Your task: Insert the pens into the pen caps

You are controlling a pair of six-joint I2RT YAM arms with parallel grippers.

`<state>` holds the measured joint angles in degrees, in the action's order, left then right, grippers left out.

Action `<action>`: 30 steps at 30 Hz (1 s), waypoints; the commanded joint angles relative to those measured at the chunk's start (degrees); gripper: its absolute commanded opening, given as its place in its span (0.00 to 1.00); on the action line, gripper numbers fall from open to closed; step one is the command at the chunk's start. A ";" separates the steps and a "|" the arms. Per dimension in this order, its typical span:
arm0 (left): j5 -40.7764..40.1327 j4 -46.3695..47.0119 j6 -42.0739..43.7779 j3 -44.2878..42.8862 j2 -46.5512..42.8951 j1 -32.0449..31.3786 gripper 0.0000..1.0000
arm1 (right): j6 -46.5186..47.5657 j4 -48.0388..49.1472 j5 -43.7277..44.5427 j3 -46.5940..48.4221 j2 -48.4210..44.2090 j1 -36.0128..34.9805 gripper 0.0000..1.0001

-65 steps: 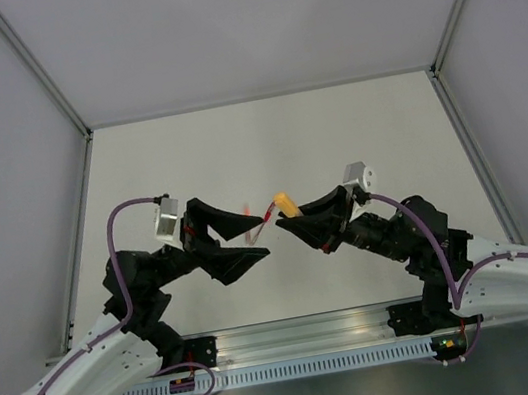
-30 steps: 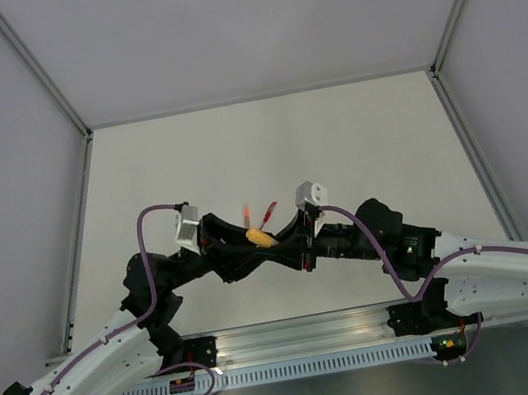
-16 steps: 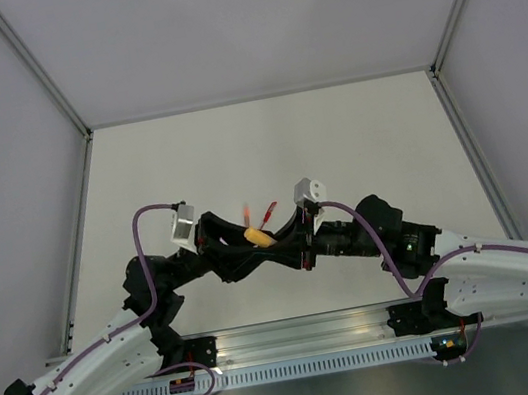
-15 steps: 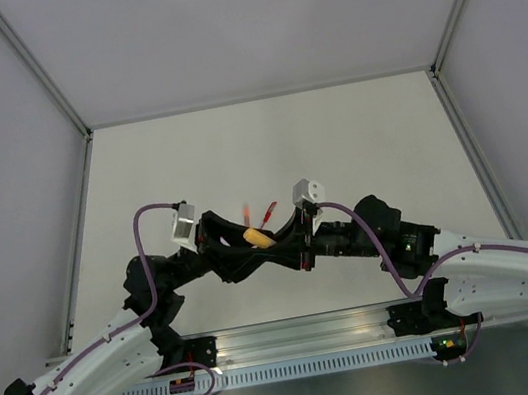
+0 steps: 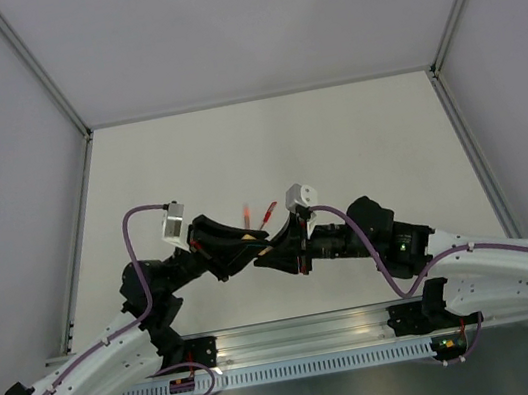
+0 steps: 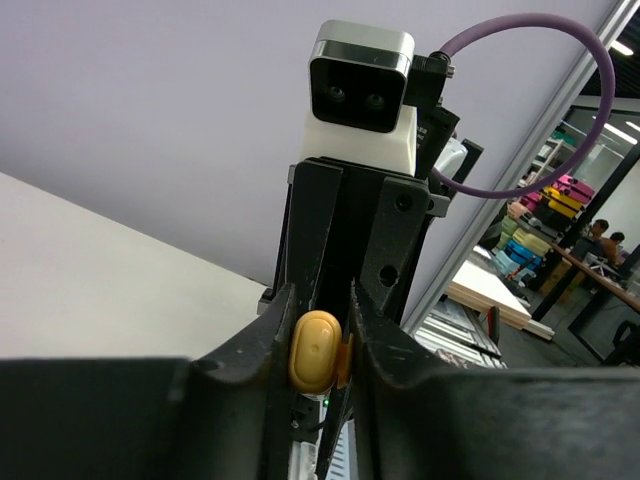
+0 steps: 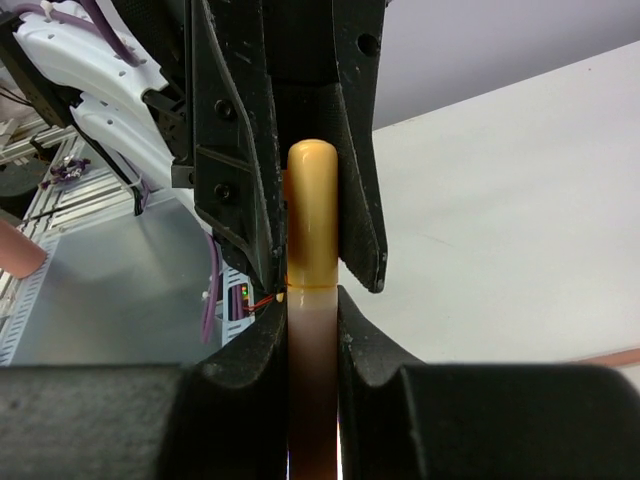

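Orange pen cap (image 6: 315, 350) sat pinched between the left jaws. Right jaws pinched the pen (image 7: 312, 400), which met that cap just ahead.

Three pens (image 5: 269, 213), one cap (image 7: 311, 200) (orange)

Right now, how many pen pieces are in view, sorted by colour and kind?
Orange pen: 1
Orange cap: 1
Red sticks lying loose, too small to tell pen from cap: 2
Total: 4
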<state>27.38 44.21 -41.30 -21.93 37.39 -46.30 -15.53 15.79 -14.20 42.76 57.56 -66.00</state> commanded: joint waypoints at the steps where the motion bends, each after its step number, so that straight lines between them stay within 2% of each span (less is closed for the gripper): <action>1: -1.01 3.61 -1.41 1.19 -0.03 -0.19 0.18 | -0.38 2.05 -0.92 2.50 -0.26 -0.01 0.04; 2: -1.18 3.87 -1.50 1.19 0.05 -0.19 0.18 | -0.47 2.05 -0.92 2.50 -0.17 -0.01 0.05; 4: -1.18 4.05 -1.68 1.37 0.06 -0.19 0.08 | -0.47 1.79 -1.10 2.68 -0.26 -0.01 0.08; 5: -1.36 4.05 -1.94 1.37 0.14 -0.19 0.03 | -0.55 1.70 -1.10 2.85 -0.26 -0.01 0.13; 7: -1.97 3.96 -2.38 1.37 0.14 -0.28 0.02 | -0.47 1.17 -1.62 3.03 -0.26 -0.01 0.21; 8: -2.15 3.96 -2.82 1.37 0.14 -0.19 0.02 | -0.55 0.82 -1.89 3.46 -0.17 -0.01 0.30; 11: -2.76 3.87 -3.35 1.28 0.14 -0.19 0.02 | -0.20 -0.67 -2.68 4.17 0.01 0.08 0.44; 20: -2.59 1.32 -2.21 0.40 -0.47 -0.19 0.02 | 1.55 -9.53 -6.81 6.89 0.80 0.17 0.50; 30: -1.98 0.62 -2.21 0.22 -1.09 -0.19 0.02 | 1.73 -14.47 -9.97 6.02 -1.57 0.25 0.49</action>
<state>25.89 43.79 -42.87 -20.91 36.67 -46.39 -14.17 2.79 -20.91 47.75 57.80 -65.73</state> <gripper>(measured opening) 0.277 0.496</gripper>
